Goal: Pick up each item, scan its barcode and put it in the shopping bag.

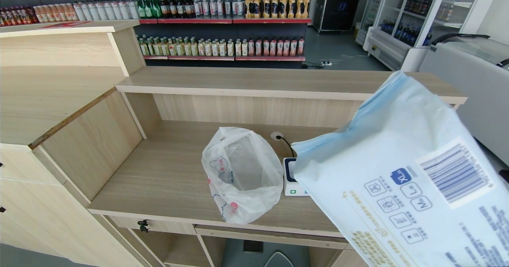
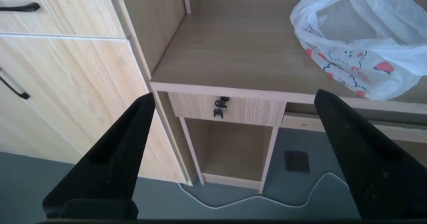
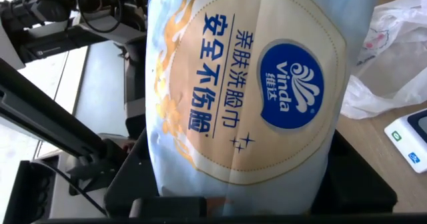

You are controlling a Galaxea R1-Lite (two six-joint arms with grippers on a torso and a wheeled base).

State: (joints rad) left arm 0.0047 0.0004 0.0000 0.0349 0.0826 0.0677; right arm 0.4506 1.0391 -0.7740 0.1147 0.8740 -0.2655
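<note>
One package (image 1: 397, 171), pale blue and white, is held aloft at the robot's right, its single barcode label facing the head camera; the right gripper (image 3: 240, 184) is clamped on it, dark fingers (image 3: 123, 181) pressed to either side. One shopping bag (image 1: 242, 175) stands open-mouthed on the wooden counter (image 1: 159, 171); one white scanner (image 1: 290, 179) sits just beside it, one cable attached. The left gripper (image 2: 235, 101) hangs before the counter front with its fingers spread wide and nothing between them.
</note>
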